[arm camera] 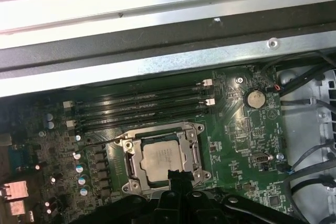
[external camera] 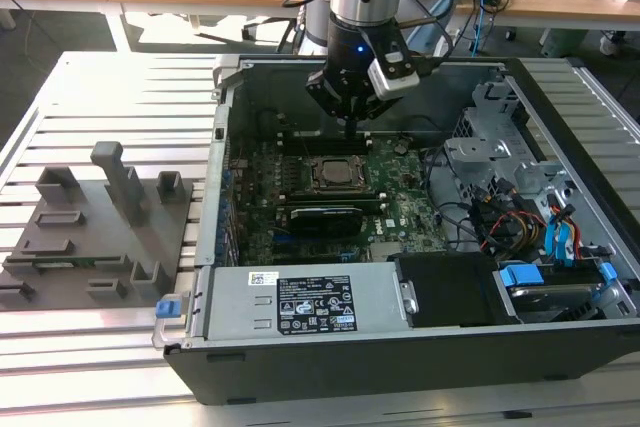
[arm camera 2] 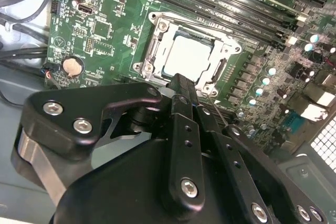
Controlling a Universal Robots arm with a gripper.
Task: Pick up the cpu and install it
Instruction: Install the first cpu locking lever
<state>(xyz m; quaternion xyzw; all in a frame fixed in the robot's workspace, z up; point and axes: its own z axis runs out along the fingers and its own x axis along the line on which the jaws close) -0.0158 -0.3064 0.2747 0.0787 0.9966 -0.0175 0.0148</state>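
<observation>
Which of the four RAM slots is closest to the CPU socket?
The memory slot bordering the socket frame where the cpu sits; the other three lie farther off, toward the case wall.

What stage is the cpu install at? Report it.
Done, by the look of it: the small silvery square cpu lies flat inside the metal-rimmed socket frame on the green motherboard. In hand: nothing visible; the black gripper hovers beside the socket. Left: full seating cannot be confirmed.

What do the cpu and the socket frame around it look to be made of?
The cpu looks metal-topped: a flat, pale silvery lid with a dull satin sheen, lying in the socket. The socket frame appears to be bright plated metal, judging by its shiny reflective rim and screw heads. The gripper is matte black, probably anodised metal.
</observation>
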